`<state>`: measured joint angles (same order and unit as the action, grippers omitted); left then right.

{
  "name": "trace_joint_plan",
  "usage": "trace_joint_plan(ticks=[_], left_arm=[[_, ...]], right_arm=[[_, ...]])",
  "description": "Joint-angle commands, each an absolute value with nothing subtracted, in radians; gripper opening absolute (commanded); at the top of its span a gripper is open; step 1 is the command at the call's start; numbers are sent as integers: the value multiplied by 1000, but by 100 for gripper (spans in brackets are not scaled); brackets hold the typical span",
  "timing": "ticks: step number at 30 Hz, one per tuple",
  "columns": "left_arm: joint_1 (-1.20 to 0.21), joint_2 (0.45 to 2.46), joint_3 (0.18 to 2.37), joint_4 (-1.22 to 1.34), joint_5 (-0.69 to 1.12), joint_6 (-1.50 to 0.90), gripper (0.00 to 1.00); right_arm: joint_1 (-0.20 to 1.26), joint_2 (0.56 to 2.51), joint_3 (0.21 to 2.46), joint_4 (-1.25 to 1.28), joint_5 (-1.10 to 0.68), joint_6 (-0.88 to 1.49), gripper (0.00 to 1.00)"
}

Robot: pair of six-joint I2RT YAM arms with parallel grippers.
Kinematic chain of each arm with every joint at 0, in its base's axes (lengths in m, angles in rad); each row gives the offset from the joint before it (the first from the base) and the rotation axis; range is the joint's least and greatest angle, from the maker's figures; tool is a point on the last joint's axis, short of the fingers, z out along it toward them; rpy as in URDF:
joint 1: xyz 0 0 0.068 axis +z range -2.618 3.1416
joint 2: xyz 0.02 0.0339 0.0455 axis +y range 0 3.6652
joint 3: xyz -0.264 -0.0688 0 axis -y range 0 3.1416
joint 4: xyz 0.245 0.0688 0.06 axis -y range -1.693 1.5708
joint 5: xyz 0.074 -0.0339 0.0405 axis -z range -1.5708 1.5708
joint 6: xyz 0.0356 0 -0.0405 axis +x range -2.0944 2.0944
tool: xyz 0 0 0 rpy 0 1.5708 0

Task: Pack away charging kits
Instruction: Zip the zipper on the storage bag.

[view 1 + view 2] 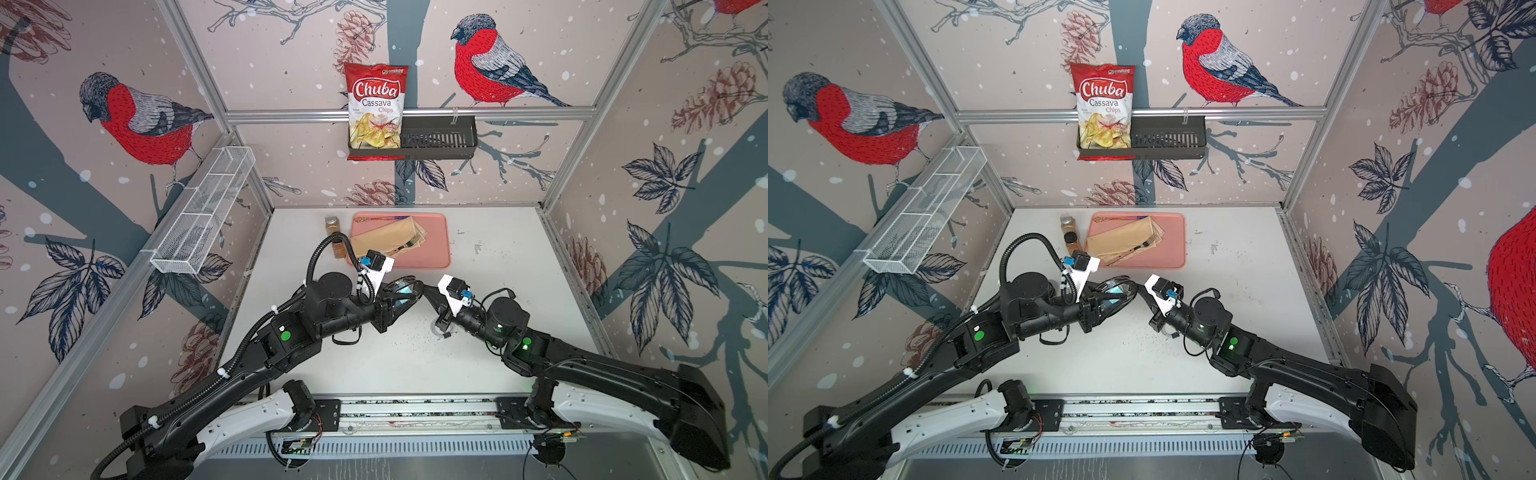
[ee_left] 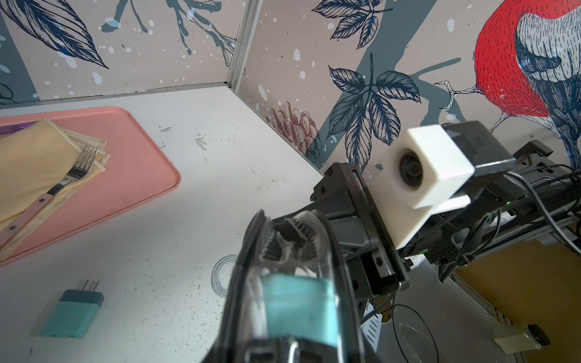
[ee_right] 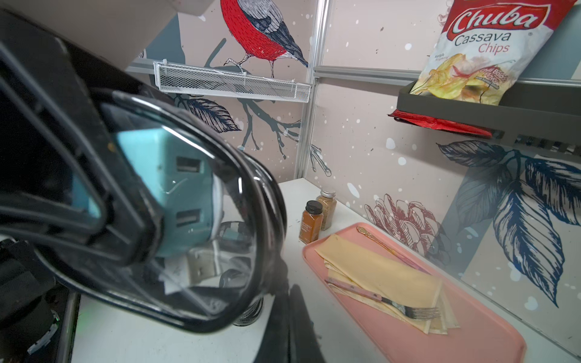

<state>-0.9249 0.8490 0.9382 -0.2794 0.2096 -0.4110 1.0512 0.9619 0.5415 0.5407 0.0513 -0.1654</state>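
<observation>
surface [image 1: 498, 291]: most of the job looks not done; only one kit is being packed, and loose parts lie out on it
case [image 1: 405, 291]: up in the air over the middle of the surface, between the two arms; black rim, clear lid; I cannot tell if the zip is all the way round
left fingers [image 1: 402, 297]: part way closed, holding the case by its sides
right fingers [image 1: 423, 287]: pinched tight at the end of the case; maybe on the zip pull, but that is too small to tell
adapter in the case [image 3: 176, 188]: a teal block under the clear lid; this one looks packed
loose adapter [image 2: 74, 312]: flat on the bare surface, off the pink tray [image 2: 141, 151]; not packed yet
cable coil [image 2: 216, 276]: thin white loops on the surface, partly behind the case; not packed yet
cable plug [image 3: 201, 267]: a pale plug inside the case, just beside the teal block; so one cable seems packed too
hidden: the arms cover the middle of the surface in both top views, so the loose adapter does not show there; the other two cases, one more adapter and one more cable do not show clearly; something with a zip edge sits under the held case in the right wrist view, too cut off to name
</observation>
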Motion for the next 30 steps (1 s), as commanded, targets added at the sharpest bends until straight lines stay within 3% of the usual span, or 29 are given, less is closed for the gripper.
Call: trace_joint_plan(ticks=[1,30], left_arm=[[-928,839,936,-438,366,-400,0],[-928,886,881,-476,367,-399,0]], right_arm=[[1025,934,532,570,205,-222,0],[1002,934,675,429,90,-533,0]])
